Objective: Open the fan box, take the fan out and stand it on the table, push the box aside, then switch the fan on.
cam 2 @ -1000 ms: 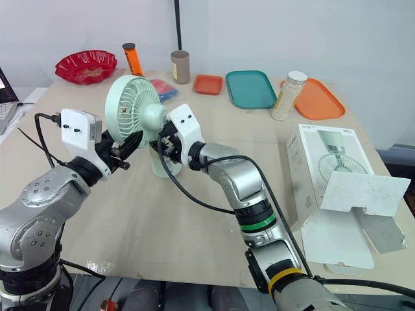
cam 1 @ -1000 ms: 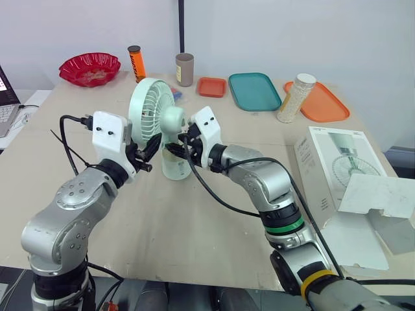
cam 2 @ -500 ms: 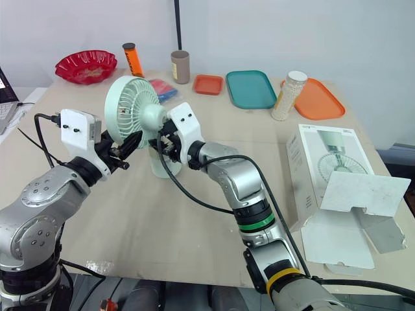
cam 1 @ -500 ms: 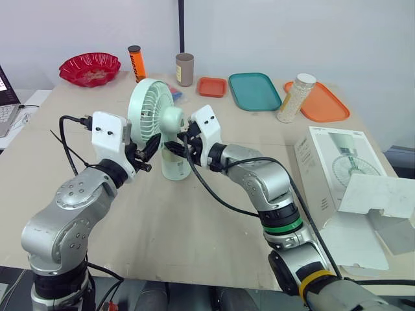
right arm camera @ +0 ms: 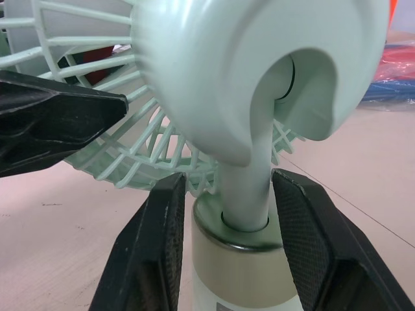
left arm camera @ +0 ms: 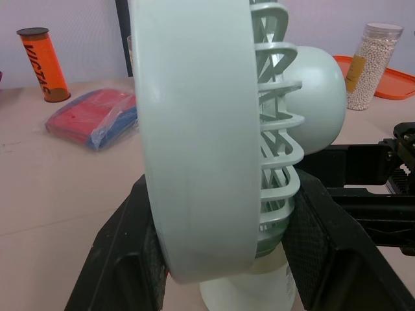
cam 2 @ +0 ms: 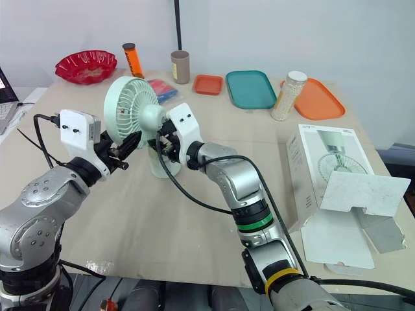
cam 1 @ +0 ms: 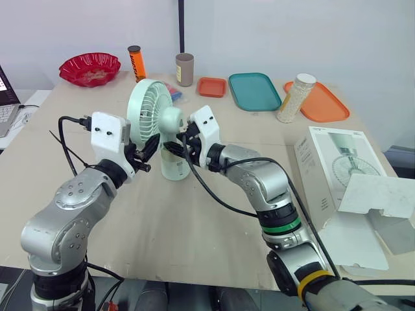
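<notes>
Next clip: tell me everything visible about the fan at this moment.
The fan is pale mint-green plastic: a round caged head, a domed motor housing behind it, a curved neck and a cylindrical base with a metallic-looking collar. It stands upright on the table. The left claw grips the head's lower rim; the right claw is part open around the neck, just above the base. Whether the blades turn cannot be told.

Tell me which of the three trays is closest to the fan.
The small orange tray, leftmost of the three. The teal tray lies further right, and the larger orange tray is furthest from the fan.
</notes>
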